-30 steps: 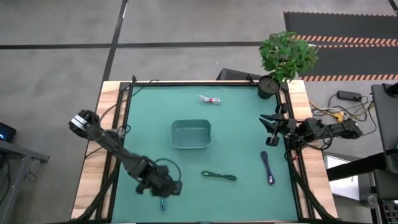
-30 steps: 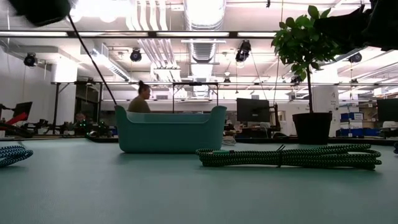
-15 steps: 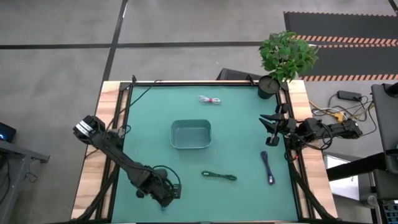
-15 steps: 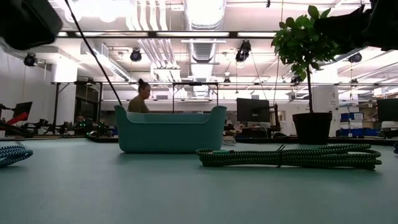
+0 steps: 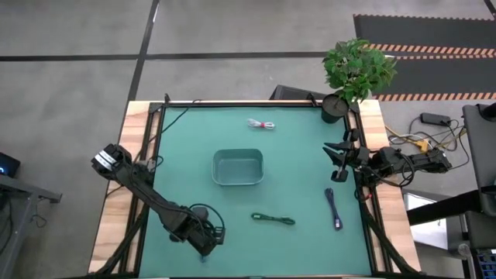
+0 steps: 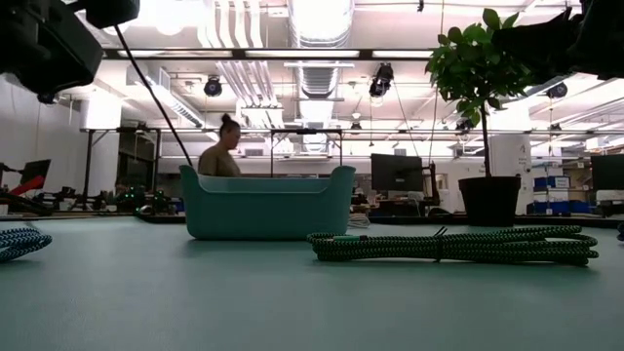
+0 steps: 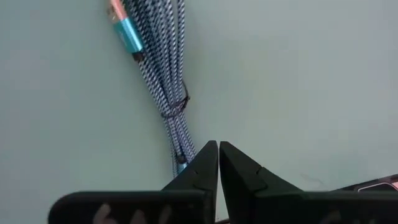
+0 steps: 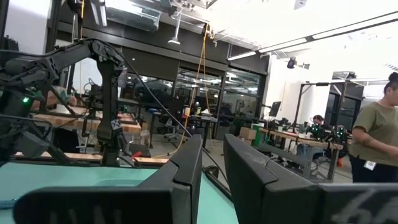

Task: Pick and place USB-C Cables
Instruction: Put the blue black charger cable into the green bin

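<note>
The left gripper point(image 5: 204, 249) has been sinking toward the worktop's point(image 5: 302, 178) near edge, fingers point(image 7: 202, 168) pressing together beside the blue braided cable point(image 7: 165, 81); a person point(image 6: 218, 151) is walking behind the basin point(image 6: 267, 203).

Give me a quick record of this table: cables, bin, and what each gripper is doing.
bin: teal bin, mid-table, looks empty
white cable: white cable with pink tie, beyond the bin
green cable: green cable, on mat
dark blue cable: dark blue cable, near right arm
left gripper: left gripper shut over blue braided cable
right gripper: right gripper at table's right edge, holding nothing
</note>
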You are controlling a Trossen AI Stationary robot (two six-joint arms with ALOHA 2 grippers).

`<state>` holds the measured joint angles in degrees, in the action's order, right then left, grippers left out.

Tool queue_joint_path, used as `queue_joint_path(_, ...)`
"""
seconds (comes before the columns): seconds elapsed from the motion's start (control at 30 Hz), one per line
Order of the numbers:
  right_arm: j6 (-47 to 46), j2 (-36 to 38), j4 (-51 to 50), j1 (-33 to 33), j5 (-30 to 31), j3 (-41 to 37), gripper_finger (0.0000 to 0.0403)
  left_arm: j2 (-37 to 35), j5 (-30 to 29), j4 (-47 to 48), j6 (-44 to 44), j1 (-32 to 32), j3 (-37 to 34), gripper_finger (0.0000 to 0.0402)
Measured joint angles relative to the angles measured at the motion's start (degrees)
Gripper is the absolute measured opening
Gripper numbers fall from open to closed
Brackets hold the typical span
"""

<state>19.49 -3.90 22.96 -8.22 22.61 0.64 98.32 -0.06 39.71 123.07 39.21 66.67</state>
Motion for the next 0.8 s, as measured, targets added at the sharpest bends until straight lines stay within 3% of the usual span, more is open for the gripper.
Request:
queue_joint_path(0.13,0.0,0.0,0.0,0.01,0.0,-0.02,0.0059,0.0,-0.78,-0.01,-0.92,-0.01,-0.02,0.0025)
queue_joint_path(0.5,-0.02,-0.02,0.0,0.0,0.0,0.0,0.0059,-0.07,-0.85,1.44,-0.55,0.01,-0.46,0.0146)
queue_joint_path(0.8,-0.02,0.0,-0.02,0.0,0.0,0.0,0.0059,-0.09,-0.95,6.13,-0.96,0.03,-0.5,0.0149)
